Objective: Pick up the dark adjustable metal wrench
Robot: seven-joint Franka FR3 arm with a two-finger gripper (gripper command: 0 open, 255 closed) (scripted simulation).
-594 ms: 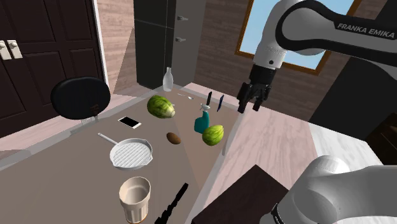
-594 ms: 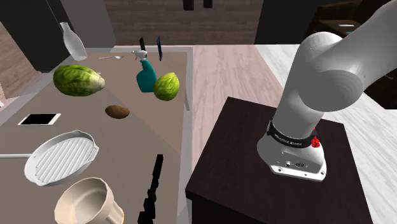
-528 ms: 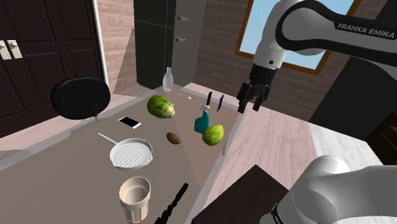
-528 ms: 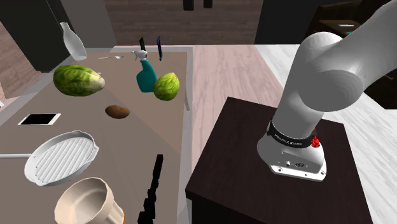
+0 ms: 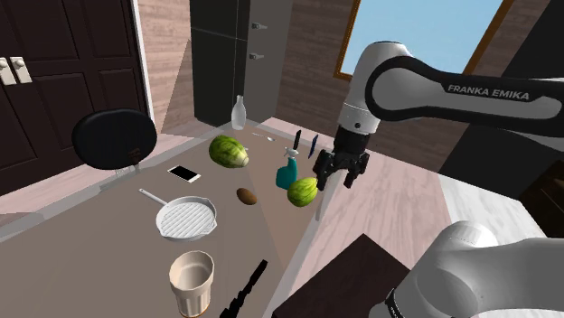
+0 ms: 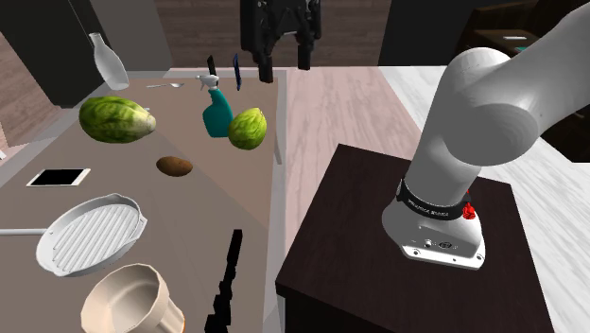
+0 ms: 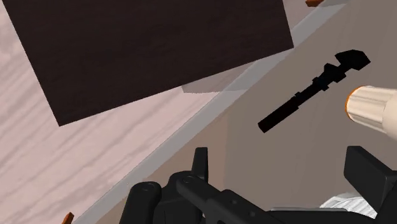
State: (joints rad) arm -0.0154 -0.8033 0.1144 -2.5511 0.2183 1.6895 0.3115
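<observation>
We are seeing the wrench [image 7: 312,89] lying along the table [image 7: 242,127] edge, head beside the cup [image 7: 372,108] (gripper's [image 7: 283,167] 2 fingers apart, empty).

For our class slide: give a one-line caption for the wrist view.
Open gripper hovers above the table edge, black wrench lying ahead beside a beige cup, dark stand nearby.

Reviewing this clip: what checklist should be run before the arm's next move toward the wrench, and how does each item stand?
1. Fingers open and empty: ok. The gripper has its fingers apart with nothing between.
2. Wrench located: ok. The black wrench lies flat on the table near its edge.
3. Gripper over wrench: not ok. It hangs by the green fruit, well away.
4. Handle free: ok. The beige cup stands by the head end, apart.
5. Fingers square across handle: cannot tell.
</observation>
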